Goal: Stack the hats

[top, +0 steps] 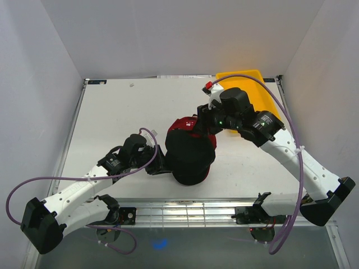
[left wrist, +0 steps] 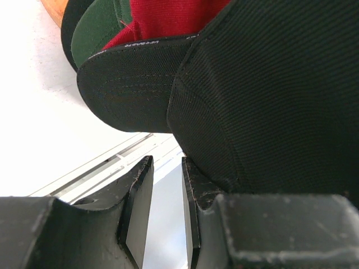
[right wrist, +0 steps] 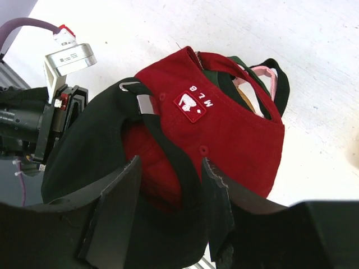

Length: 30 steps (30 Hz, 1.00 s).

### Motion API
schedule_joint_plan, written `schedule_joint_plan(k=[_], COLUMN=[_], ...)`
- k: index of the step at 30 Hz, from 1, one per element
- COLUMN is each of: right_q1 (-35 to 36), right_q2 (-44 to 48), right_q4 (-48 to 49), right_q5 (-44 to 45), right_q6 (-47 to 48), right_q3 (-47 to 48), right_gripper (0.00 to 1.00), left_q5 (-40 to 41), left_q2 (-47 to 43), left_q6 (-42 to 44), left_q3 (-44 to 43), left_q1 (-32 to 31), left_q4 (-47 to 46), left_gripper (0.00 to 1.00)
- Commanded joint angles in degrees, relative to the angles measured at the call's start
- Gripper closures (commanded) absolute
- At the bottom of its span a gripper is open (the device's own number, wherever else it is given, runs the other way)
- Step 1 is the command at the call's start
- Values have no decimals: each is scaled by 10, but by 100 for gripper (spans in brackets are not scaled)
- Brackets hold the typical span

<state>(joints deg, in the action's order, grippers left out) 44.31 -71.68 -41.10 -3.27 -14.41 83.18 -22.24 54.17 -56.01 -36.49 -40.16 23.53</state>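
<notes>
The hats sit in one pile mid-table. A black cap [top: 190, 154] lies on top, over a red cap [top: 184, 124]. In the right wrist view, dark green [right wrist: 220, 78] and pink [right wrist: 262, 74] caps show under the red cap [right wrist: 230, 129]. My right gripper [right wrist: 171, 162] is open at the back of the pile, its jaws either side of the black cap's [right wrist: 84, 145] rear strap. My left gripper [left wrist: 166, 162] stands narrowly open with nothing between its jaws. Its right finger rests against the outside of the black cap [left wrist: 269, 95].
A yellow tray [top: 249, 84] lies at the back right, behind my right arm. The edge of a wooden stand [left wrist: 53, 11] peeks out under the caps. The table's near edge rail [top: 185, 210] runs just in front of the pile.
</notes>
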Motion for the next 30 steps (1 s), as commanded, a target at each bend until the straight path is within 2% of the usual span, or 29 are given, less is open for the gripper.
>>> schedule_joint_plan(k=[1,8,15,22,30], right_q1=[0,0,-1,0,0], right_q2=[-10,-28,-39,-44,-54], right_q4=[-10,-31,-35,-36,-32], right_q5=[-27,-7,-24,-26,23], right_q6=[28,33,40,43,40], right_q3=[34,40,43,50,80], right_gripper=[48,50,54,76,83], left_q5=[6,6,7,8,8], left_q2=[-4,-4,-3,-5,-5], left_q6=[-3,-2,-2,-2,-1], left_q3=[-24,-25,-24,-24,-24], left_q1=[-3,-4,-4,-4,-4], left_q4=[-12,-12,-13,-11,-10], left_gripper=[63,63,63,63,63])
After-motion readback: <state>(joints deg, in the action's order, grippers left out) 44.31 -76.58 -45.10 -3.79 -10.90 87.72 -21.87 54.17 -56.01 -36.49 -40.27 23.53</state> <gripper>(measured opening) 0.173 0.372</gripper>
